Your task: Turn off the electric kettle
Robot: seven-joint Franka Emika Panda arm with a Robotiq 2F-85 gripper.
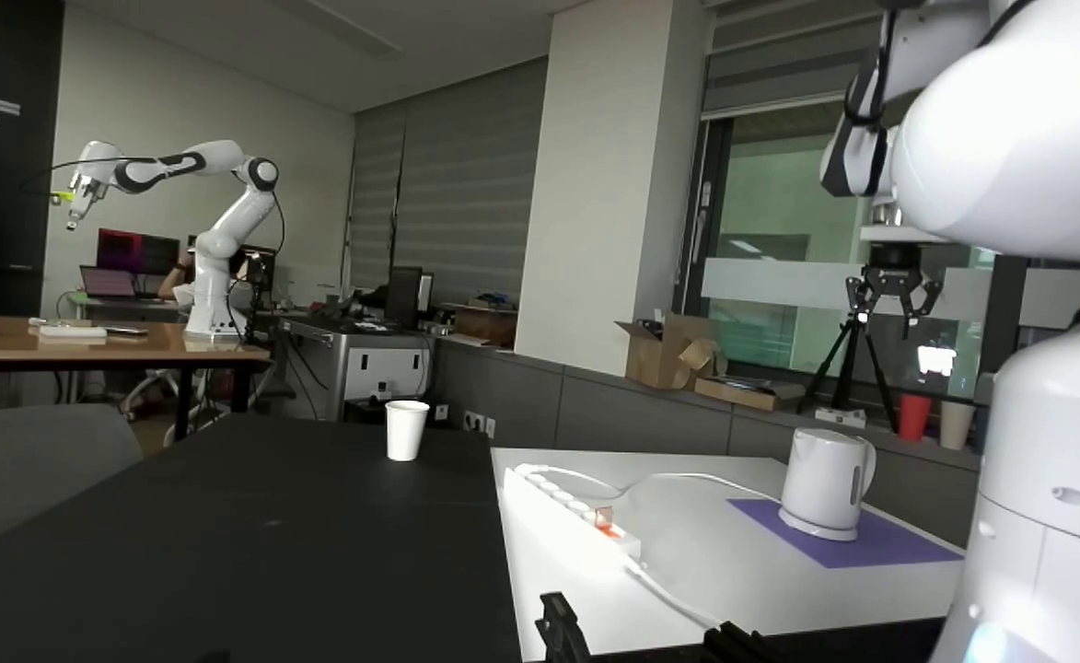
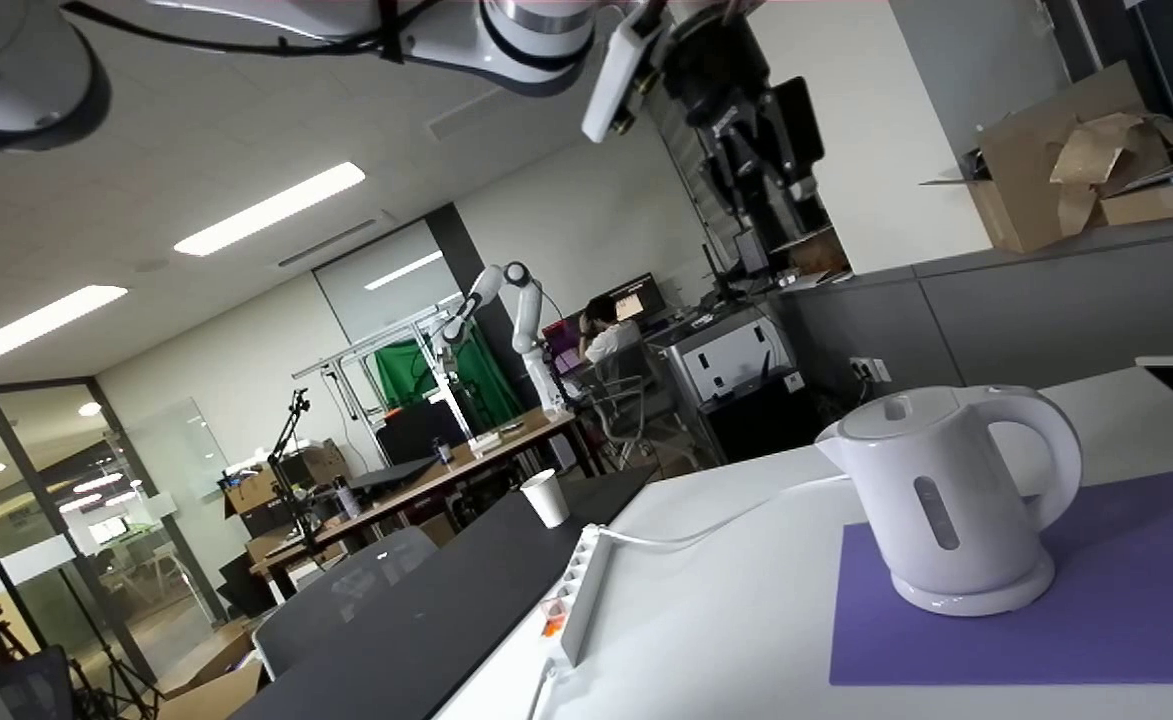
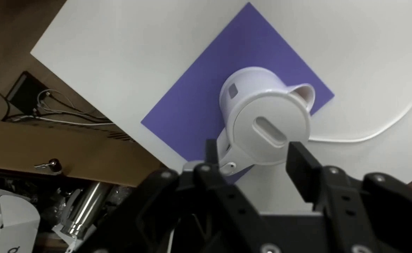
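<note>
"Where's the kettle [image 2: 976,470]?"
"Upright on the purple mat [image 2: 1136,600], well right of the power strip [image 2: 578,592]."
"And the gripper [image 3: 252,151]?"
"Well above the kettle, fingers [image 3: 302,172] about half open and closing, gripping nothing."
"Best approach?"
"I'd bring them together, then press lightly on the handle [image 3: 240,159]'s round mark [image 3: 229,168], if that's the switch; shoving could tip it."
"Any writing?"
"On the kettle, none legible; a white box [image 3: 20,215] apparently says 'ROBOTICS'."

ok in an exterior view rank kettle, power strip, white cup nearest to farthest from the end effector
1. Kettle: below the end effector, on the purple mat.
2. Power strip: left of it, on the white table.
3. White cup: farther left, black table.
</note>
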